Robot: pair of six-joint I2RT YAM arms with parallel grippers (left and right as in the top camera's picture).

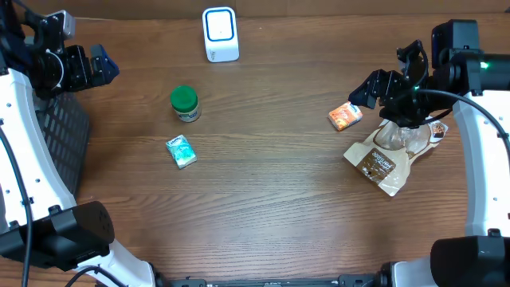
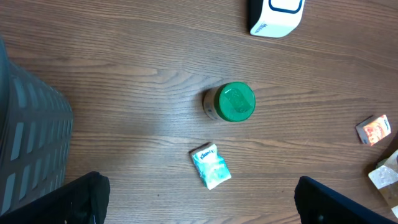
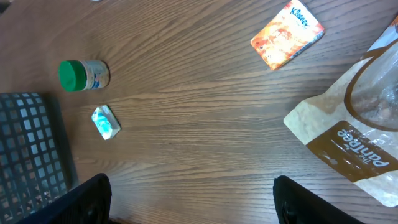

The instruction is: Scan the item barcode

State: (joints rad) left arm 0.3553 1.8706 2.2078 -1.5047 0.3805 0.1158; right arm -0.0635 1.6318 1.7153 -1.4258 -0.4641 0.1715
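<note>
While left gripper [image 2: 200, 186] and right gripper [image 3: 191, 186] are held wide and empty, the brown pouch [image 1: 381, 165] beneath the right is best pinched at an edge, barcode kept clear for the scanner [image 1: 220, 33].

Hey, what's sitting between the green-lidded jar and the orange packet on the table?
Nothing. The overhead view shows only bare wood tabletop between the green-lidded jar and the orange packet.
</note>
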